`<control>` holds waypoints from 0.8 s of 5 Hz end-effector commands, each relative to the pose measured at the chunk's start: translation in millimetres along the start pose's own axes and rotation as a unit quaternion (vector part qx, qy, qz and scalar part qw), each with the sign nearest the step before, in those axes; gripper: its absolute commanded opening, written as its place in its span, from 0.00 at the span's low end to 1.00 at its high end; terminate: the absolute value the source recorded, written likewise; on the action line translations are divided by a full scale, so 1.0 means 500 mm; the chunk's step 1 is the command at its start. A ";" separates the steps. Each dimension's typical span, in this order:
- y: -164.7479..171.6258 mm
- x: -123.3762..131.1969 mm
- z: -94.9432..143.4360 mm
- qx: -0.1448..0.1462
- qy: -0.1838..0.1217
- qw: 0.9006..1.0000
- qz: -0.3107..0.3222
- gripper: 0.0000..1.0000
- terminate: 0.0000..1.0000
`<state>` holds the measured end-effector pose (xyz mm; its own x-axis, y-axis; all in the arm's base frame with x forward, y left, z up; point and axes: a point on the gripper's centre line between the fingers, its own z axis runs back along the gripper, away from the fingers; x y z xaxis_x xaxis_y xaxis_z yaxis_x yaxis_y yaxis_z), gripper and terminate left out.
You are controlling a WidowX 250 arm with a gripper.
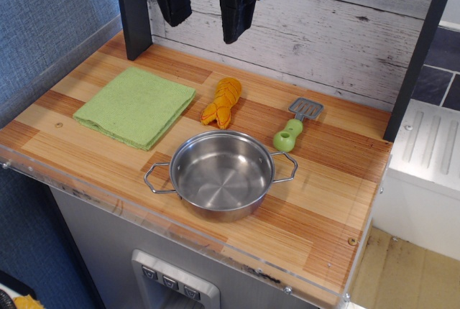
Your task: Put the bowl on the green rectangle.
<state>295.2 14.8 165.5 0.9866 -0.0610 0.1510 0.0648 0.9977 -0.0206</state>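
Note:
The bowl (pixel 221 174) is a shiny steel pot with two wire loop handles. It stands upright and empty near the front edge of the wooden counter, at the middle. The green rectangle (pixel 135 105) is a folded light-green cloth lying flat at the back left, apart from the pot. My gripper (pixel 205 8) hangs high at the top of the view, above the back of the counter. Its two black fingers are spread apart with nothing between them. It is well above and behind both the pot and the cloth.
An orange-yellow toy (pixel 222 102) lies behind the pot, right of the cloth. A green-handled toy spatula (pixel 296 126) lies right of it. A dark post (pixel 133 11) stands at the back left and another (pixel 420 47) at the right. The counter (pixel 323 223) ends at front and right.

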 end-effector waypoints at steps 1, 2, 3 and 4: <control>0.000 0.000 0.000 0.000 0.000 1.000 0.000 1.00 0.00; 0.034 -0.027 -0.035 -0.005 0.008 1.000 -0.004 1.00 0.00; 0.051 -0.041 -0.067 -0.017 0.004 1.000 -0.012 1.00 0.00; 0.075 -0.059 -0.102 -0.011 0.018 1.000 0.000 1.00 0.00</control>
<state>274.0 50.6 100.4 0.9944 -0.0636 0.0842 0.0684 0.9961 -0.0564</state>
